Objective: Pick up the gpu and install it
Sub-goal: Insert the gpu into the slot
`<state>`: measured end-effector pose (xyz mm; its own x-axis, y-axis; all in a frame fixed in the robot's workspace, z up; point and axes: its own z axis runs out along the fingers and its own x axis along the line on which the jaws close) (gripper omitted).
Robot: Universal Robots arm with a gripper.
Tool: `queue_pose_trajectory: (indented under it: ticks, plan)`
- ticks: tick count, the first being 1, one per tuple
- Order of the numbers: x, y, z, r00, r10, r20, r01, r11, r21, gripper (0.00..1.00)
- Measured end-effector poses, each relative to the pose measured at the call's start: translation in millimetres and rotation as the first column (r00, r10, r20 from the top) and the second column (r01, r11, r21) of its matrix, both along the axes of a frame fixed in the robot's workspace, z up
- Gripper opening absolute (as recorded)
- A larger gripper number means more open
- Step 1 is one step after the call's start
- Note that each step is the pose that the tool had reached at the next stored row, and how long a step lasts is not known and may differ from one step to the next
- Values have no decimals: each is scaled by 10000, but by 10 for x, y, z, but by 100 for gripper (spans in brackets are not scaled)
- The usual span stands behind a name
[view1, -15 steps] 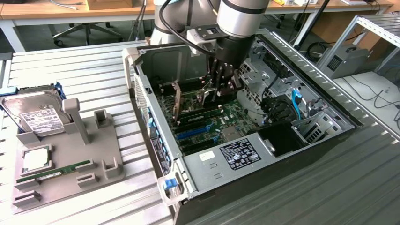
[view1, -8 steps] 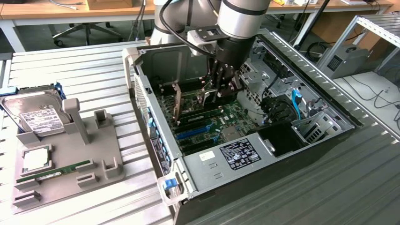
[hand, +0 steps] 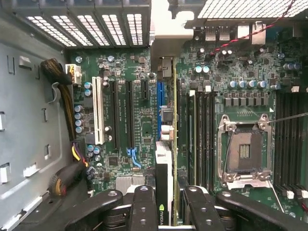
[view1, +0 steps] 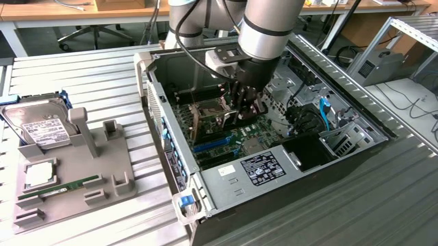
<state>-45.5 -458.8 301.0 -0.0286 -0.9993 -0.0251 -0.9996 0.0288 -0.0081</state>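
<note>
Clamping the gpu (hand: 164, 166) between its two fingers (hand: 143, 207), the gripper (view1: 241, 110) hangs inside the open computer case (view1: 159, 97), over the motherboard (view1: 226, 138). The card stands on edge and runs straight out from between the fingers along the blue slot (hand: 159, 103). Its far end is near the case's rear wall. In the exterior view, the grey holder (view1: 75, 205) with the hard drive (view1: 41, 128) lies at nine o'clock of the case, well apart from the gripper.
</note>
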Motion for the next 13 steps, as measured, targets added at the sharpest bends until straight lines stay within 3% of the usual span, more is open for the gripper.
queue_pose_trajectory:
  ticks: [3, 13]
  plan:
    - [-67, 0, -126, 10000, 0, 0, 0, 10000, 14, 27]
    - [-114, 0, -144, 10000, 0, 0, 0, 10000, 15, 27]
